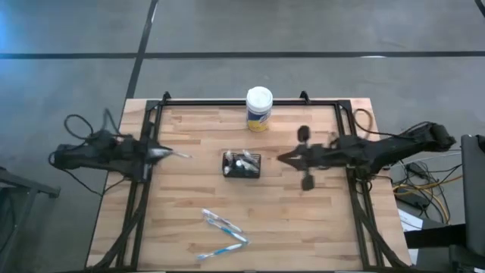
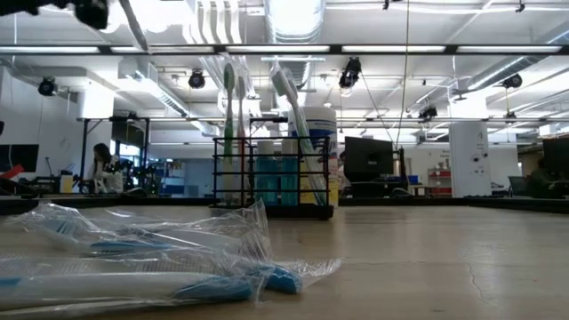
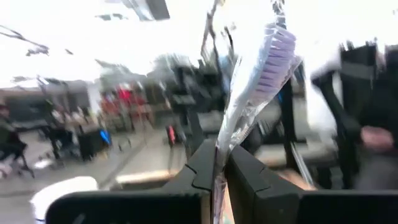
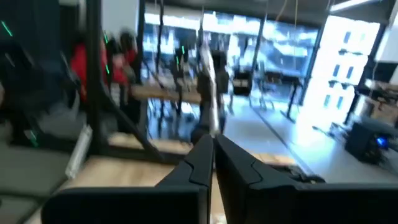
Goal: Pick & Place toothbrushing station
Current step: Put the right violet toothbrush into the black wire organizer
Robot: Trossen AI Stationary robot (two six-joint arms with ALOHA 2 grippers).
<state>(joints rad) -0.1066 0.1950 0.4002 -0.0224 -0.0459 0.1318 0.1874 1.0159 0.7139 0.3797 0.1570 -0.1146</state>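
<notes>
The black slotted caddy (image 1: 242, 164) stands on its base at the table's middle, with toothbrushes upright in it (image 2: 271, 178). My left gripper (image 1: 165, 154) is over the table's left part, left of the caddy, shut on a plastic-wrapped toothbrush (image 1: 180, 155) with a purple head (image 3: 277, 50). My right gripper (image 1: 282, 158) is just right of the caddy, shut and pointing at it. Nothing shows in it from above. A thin pale thing (image 4: 208, 81) shows past its fingertips; I cannot tell what it is. My left gripper pinches the wrapped toothbrush between its two fingers, on the clear wrapper low on the handle (image 3: 219, 163). The fingers come level from the table's left and lie along the brush. The brush sticks out past the fingertips toward the caddy, lifted clear of the table.
A white-lidded, yellow-labelled canister (image 1: 259, 108) stands at the far edge behind the caddy. Three wrapped toothbrushes (image 1: 224, 225) (image 1: 221, 249) lie on the near part of the table, close to the low camera (image 2: 133, 267). A black frame (image 1: 227, 102) runs around the table.
</notes>
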